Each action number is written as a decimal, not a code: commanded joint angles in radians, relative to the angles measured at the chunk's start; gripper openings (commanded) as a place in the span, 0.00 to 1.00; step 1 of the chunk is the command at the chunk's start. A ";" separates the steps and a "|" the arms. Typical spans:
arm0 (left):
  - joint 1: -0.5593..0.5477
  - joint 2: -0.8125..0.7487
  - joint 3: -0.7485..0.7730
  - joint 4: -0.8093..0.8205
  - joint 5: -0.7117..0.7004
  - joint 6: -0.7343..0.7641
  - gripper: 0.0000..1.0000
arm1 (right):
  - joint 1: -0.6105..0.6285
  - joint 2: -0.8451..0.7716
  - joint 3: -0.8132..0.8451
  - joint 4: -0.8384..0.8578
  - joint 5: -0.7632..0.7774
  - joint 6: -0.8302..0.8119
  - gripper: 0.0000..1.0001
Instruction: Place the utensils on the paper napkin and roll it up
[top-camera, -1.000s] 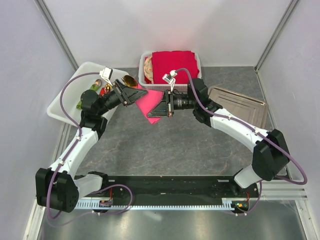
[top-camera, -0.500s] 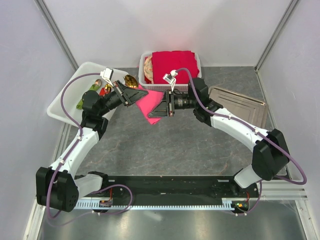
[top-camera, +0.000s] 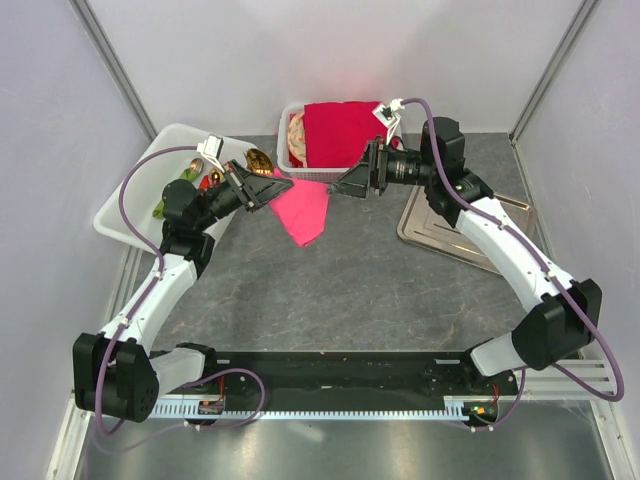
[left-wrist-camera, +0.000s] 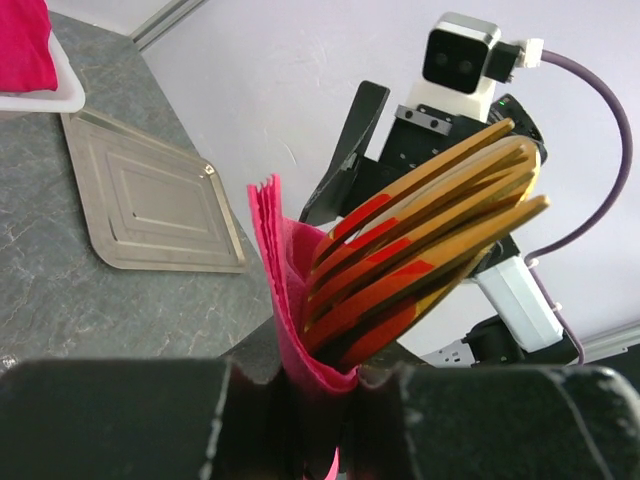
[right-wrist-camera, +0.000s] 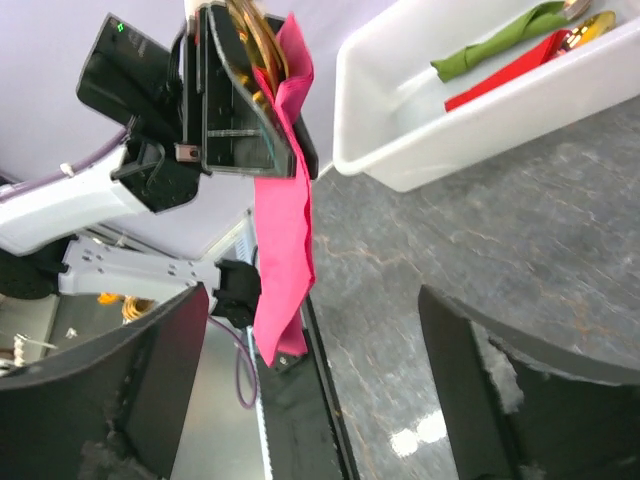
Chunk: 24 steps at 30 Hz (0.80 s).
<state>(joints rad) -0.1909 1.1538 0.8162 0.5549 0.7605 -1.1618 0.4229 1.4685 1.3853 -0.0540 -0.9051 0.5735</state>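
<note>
My left gripper (top-camera: 278, 187) is shut on the magenta paper napkin (top-camera: 305, 212) folded around the gold utensils (top-camera: 262, 160). In the left wrist view the utensils (left-wrist-camera: 430, 230) fan out of the pink napkin (left-wrist-camera: 283, 290) pinched between the jaws of that gripper (left-wrist-camera: 320, 400). The napkin's loose end hangs down toward the table. My right gripper (top-camera: 343, 185) stands open just right of the napkin, apart from it. In the right wrist view the hanging napkin (right-wrist-camera: 285, 235) lies beyond the wide-apart fingers (right-wrist-camera: 150, 390), with nothing between them.
A white basket (top-camera: 285, 125) with a stack of red napkins (top-camera: 345, 130) stands at the back. A white bin (top-camera: 125, 195) at the left holds green and red napkin bundles (right-wrist-camera: 490, 45). A metal tray (top-camera: 470, 215) lies under the right arm.
The right gripper has opened, let go of the napkin and drawn back up and to the right. The left gripper has closed tighter on the napkin and utensils and holds them alone.
</note>
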 joint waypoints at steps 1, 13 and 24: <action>0.005 0.001 0.017 0.037 -0.006 0.031 0.02 | 0.026 -0.034 -0.003 -0.090 0.052 -0.066 0.98; 0.004 0.003 0.008 0.060 0.036 0.002 0.02 | 0.192 0.058 0.001 -0.017 0.089 -0.069 0.98; 0.002 -0.008 -0.015 0.111 0.077 -0.022 0.02 | 0.201 0.104 -0.095 0.347 -0.028 0.169 0.73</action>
<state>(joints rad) -0.1913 1.1606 0.8036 0.5995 0.8154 -1.1660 0.6178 1.5574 1.3121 0.0933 -0.8616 0.6315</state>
